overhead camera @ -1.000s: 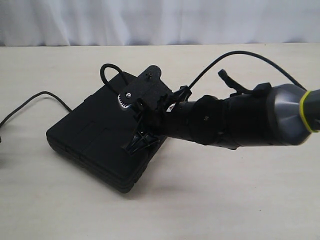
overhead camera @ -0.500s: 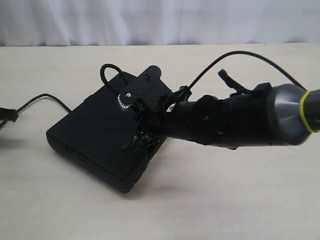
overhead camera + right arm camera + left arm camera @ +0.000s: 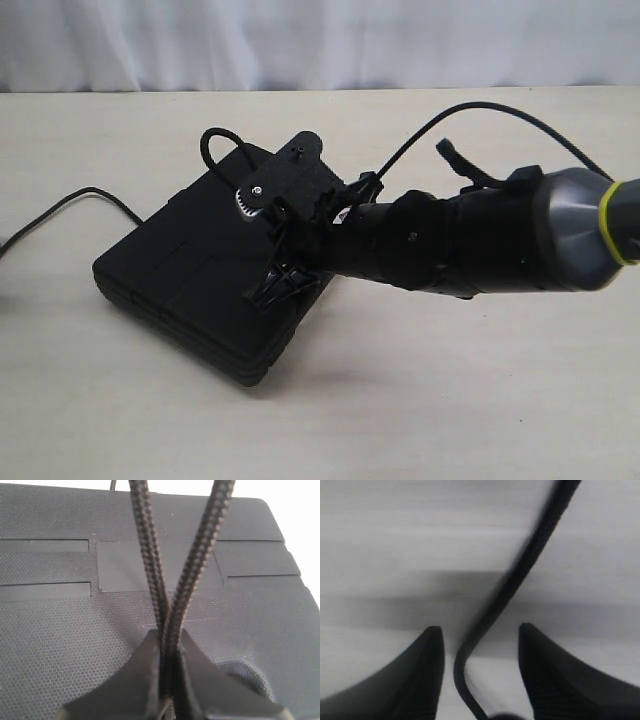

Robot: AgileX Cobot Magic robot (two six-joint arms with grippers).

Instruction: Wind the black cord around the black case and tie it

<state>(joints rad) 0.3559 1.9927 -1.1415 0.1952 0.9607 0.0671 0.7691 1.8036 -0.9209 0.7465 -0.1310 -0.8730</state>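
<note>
Two strands of the cord (image 3: 149, 570) meet in the right gripper (image 3: 169, 652), whose jaws are pressed shut on them just above the lid of the case (image 3: 60, 630). Pinching both runs at one spot looks meant to keep the wrap taut over the lid while the free end is dealt with.

The case lies flat on the worktop (image 3: 450, 400), left of its middle and turned askew to its edges, so one corner points at the near edge. From its left side a tail of cord snakes over the bare surface toward the worktop's left edge.

Over that bare surface the left gripper (image 3: 480, 627) straddles the tail: its fingers stand apart with the cord running between them. As far as the blurred wrist view shows, it touches neither one, so nothing is held on that side. Such a straddle would let a simple close catch the tail for pulling across.

No knot shows anywhere; tying seems still to be done.
</note>
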